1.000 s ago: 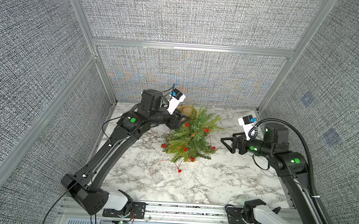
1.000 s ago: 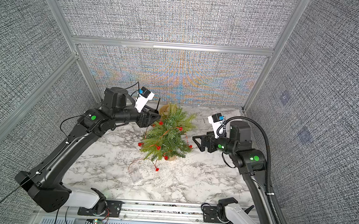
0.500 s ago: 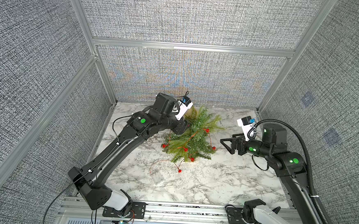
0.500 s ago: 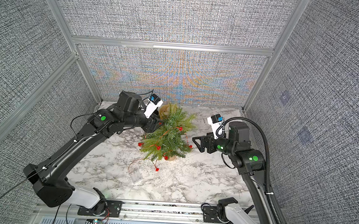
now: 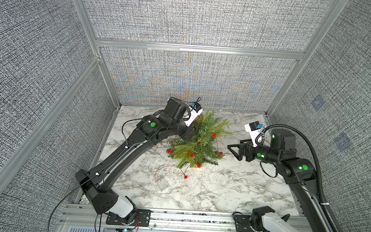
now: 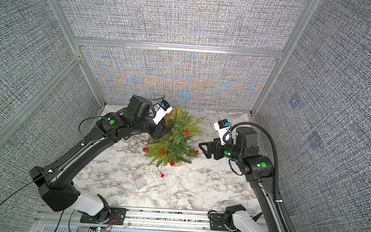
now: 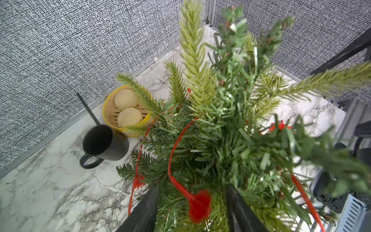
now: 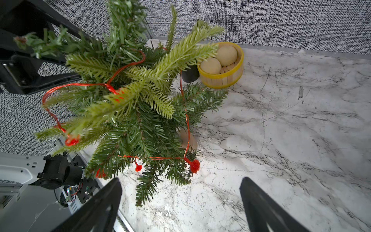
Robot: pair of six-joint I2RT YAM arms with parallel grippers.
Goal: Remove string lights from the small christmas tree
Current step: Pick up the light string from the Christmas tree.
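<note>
Closest to my base, the clear battery box [image 5: 162, 182] of the string lights [image 5: 192, 154] lies flat on the marble tabletop [image 5: 230, 190]. A loose loop of coppery wire and one red bulb [image 5: 185, 176] are on the table just past it. From there the wire climbs into the small christmas tree [image 5: 197, 143] and winds round the fronds, so the lights are not off yet. The tree stands on its tan base [image 8: 191, 140], mid-table.

My left gripper [image 7: 192, 188] is pushed into the fronds on the tree's left side. Jaws apart, not clamped, with fronds and a second bulb sitting between them. My right gripper [image 8: 180, 180] hangs on the tree's right, near but not touching, jaws spread wide and empty.

Farthest back by the rear wall, a black mug [image 7: 104, 143] sits just beside a yellow-rimmed wooden tub [image 7: 109, 112] holding two pale balls [image 7: 126, 99].
</note>
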